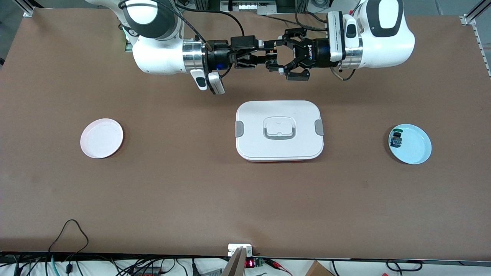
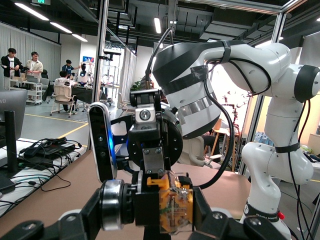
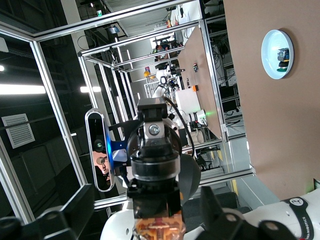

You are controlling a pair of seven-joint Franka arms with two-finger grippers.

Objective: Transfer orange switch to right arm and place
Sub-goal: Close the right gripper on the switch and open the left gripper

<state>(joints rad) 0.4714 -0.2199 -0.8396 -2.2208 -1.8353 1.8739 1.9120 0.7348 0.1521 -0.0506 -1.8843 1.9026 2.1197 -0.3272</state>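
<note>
From the front, the left gripper [image 1: 277, 57] and right gripper [image 1: 268, 55] are meeting in the air above the table [image 1: 191, 184], only the left one pinching the orange switch [image 1: 271, 52]. In the left wrist view, the switch [image 2: 172, 202] is sitting between that gripper's closed fingers [image 2: 212, 220]. In the right wrist view, the switch [image 3: 159, 227] is sitting at the tip of the left gripper.

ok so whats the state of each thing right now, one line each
orange switch: in the air between both end effectors, above the table
left end effector: fingers around the switch
right end effector: at the switch
white box: lid on
pink plate: nothing on it
blue plate: holds the blue switch
</note>
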